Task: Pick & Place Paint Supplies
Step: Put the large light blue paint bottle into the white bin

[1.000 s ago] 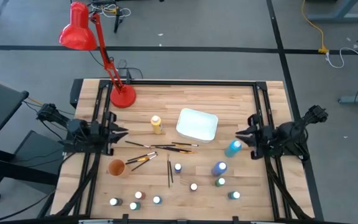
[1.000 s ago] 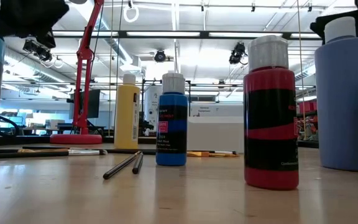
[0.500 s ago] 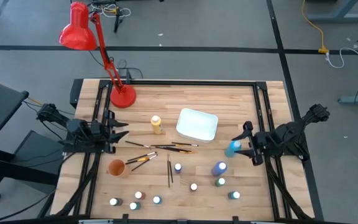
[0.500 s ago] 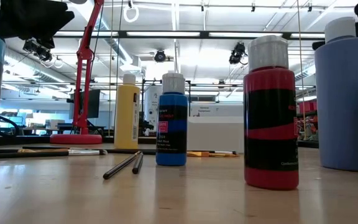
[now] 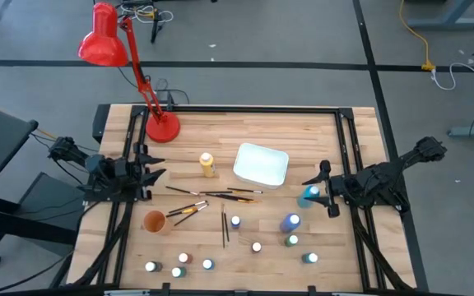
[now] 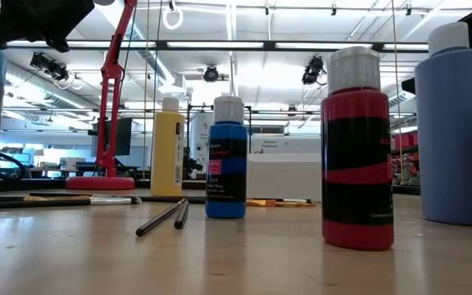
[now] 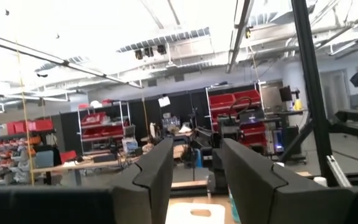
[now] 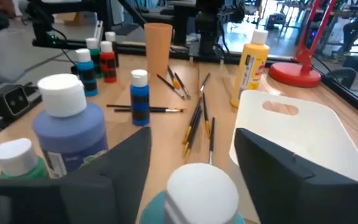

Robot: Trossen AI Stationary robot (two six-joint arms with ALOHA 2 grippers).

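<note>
A teal paint bottle with a white cap (image 5: 308, 196) stands upright on the table at the right. My right gripper (image 5: 319, 191) is open, with a finger on either side of the bottle's cap (image 8: 202, 186) and a gap on both sides. My left gripper (image 5: 156, 174) hovers open over the table's left side with nothing between its fingers (image 7: 196, 149). A yellow bottle (image 5: 208, 164) stands mid-table. Thin brushes (image 5: 212, 195) lie flat beside it. A large blue bottle (image 5: 290, 222) and several small bottles (image 5: 235, 221) stand toward the near edge.
A white tray (image 5: 262, 163) lies just left of my right gripper. A small orange cup (image 5: 155, 220) stands near left. A red desk lamp (image 5: 161, 127) stands at the far left. Dark rails (image 5: 253, 109) frame the tabletop. A teal-blue bottle (image 6: 355, 156) at the left edge stands closest in the low view.
My right gripper has opened wide, sunk a little and moved toward the teal bottle, so its fingers now flank the cap. My left gripper has opened partly and stayed in place. No object has moved.
</note>
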